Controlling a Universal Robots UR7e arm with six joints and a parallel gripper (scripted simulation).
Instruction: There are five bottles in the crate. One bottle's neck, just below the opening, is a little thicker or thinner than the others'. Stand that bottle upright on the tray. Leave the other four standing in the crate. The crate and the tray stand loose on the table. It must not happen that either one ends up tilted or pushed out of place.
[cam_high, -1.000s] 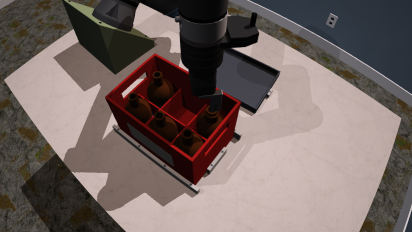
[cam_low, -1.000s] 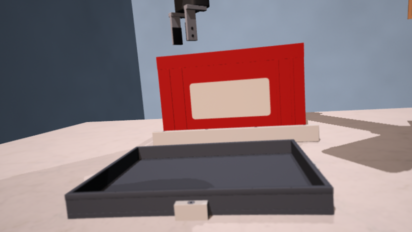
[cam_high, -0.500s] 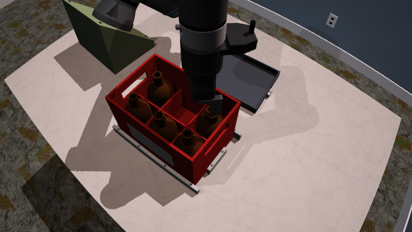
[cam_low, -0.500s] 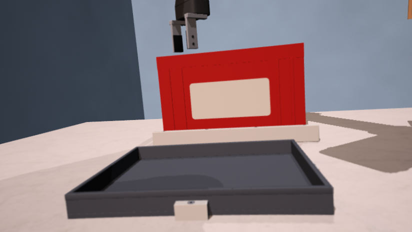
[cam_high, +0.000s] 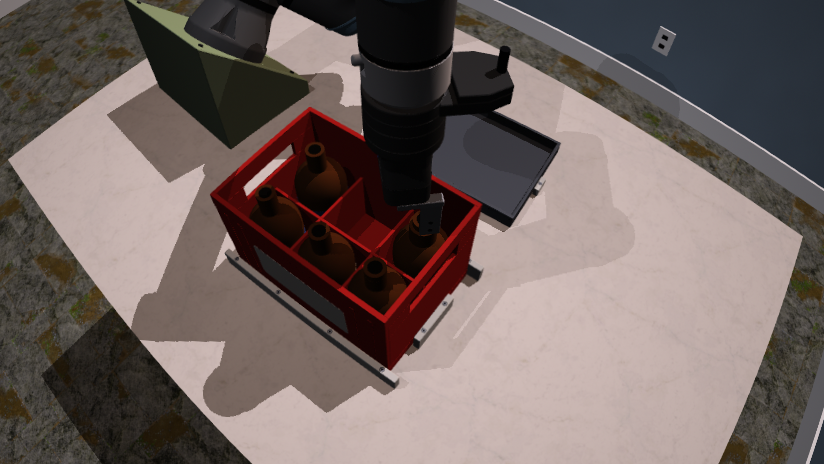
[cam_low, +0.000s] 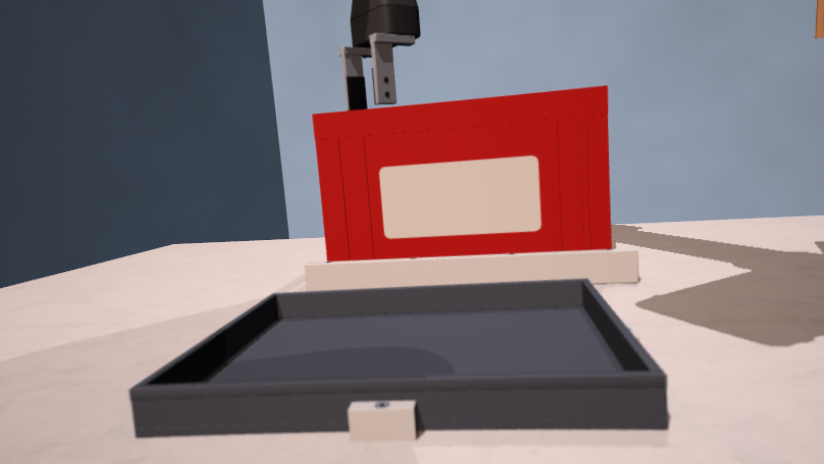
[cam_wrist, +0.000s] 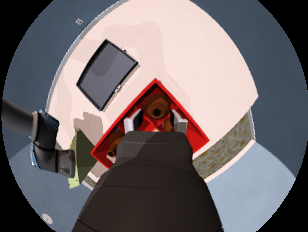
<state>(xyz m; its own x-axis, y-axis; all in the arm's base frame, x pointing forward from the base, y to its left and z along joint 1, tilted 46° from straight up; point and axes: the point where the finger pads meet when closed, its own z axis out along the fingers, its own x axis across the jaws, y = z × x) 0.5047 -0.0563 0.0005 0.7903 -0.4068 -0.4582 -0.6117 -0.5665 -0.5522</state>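
Note:
The red crate (cam_high: 403, 340) (cam_low: 461, 135) (cam_wrist: 183, 111) holds five brown bottles, all upright. One bottle (cam_high: 410, 251) (cam_wrist: 157, 103) stands in the corner compartment under my gripper. The others are a back-left bottle (cam_high: 322, 187) and three in the front row: left bottle (cam_high: 280, 217), middle bottle (cam_high: 329, 253) and right bottle (cam_high: 374, 284). The compartment between the two back-row bottles is empty. I cannot tell whose neck differs. My gripper (cam_low: 370, 106) (cam_wrist: 156, 114) is open, its fingertips around rim height at the corner bottle's neck, not closed on it. The dark tray (cam_high: 518, 178) (cam_low: 518, 404) (cam_wrist: 107, 75) is empty.
Light rails (cam_high: 305, 314) (cam_low: 472, 269) lie along the crate's sides, and a short rail (cam_high: 433, 322) lies at its near end. A small block (cam_low: 381, 423) touches the tray's outer side. A green wedge-shaped pedestal (cam_high: 196, 92) (cam_wrist: 82, 157) stands behind the crate, under the arm's base.

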